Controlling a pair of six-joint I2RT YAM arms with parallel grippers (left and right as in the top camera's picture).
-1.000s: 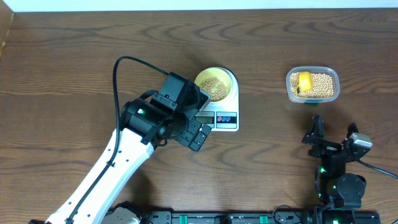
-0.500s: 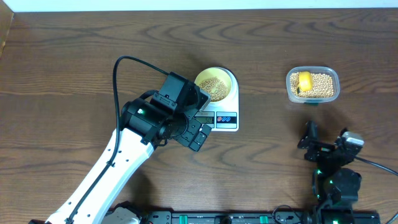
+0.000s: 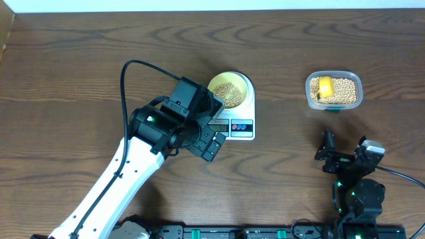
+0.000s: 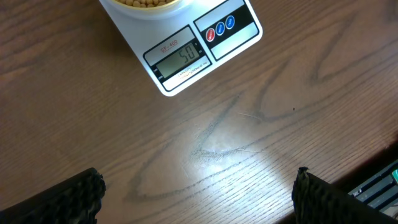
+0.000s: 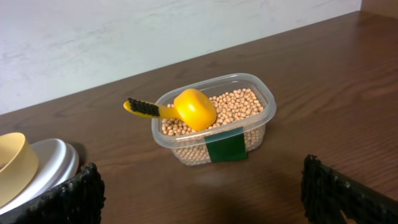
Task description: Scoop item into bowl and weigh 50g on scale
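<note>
A small, shallow pale-yellow bowl [image 3: 246,82] sits on the platform of a flat white kitchen scale [image 4: 186,43] near the middle of the surface. It holds a layer of small round tan beans [image 3: 228,93]. With the bowl resting wholly on the platform, the reading should take in everything inside it. The grey display [image 4: 182,58] faces the near edge and seems to read 50, so the weighing looks done or all but done.

The left pincer [image 4: 196,194] hangs over bare wood just in front of the scale. Its jaws are spread wide and hold nothing. From there its camera looks straight at the display, which is probably why it sits there, and touching nothing keeps it from disturbing the reading.

Toward the right edge, well apart from the scale, stands a clear rounded-rectangular plastic tub [image 5: 272,109] of the same beans. A bright yellow scoop [image 5: 194,109] lies in it, handle propped over the rim. That likely keeps stray beans inside and leaves the handle easy to grasp.

The right pincer [image 5: 202,196], by the near right corner, faces the tub, fully open and empty.
</note>
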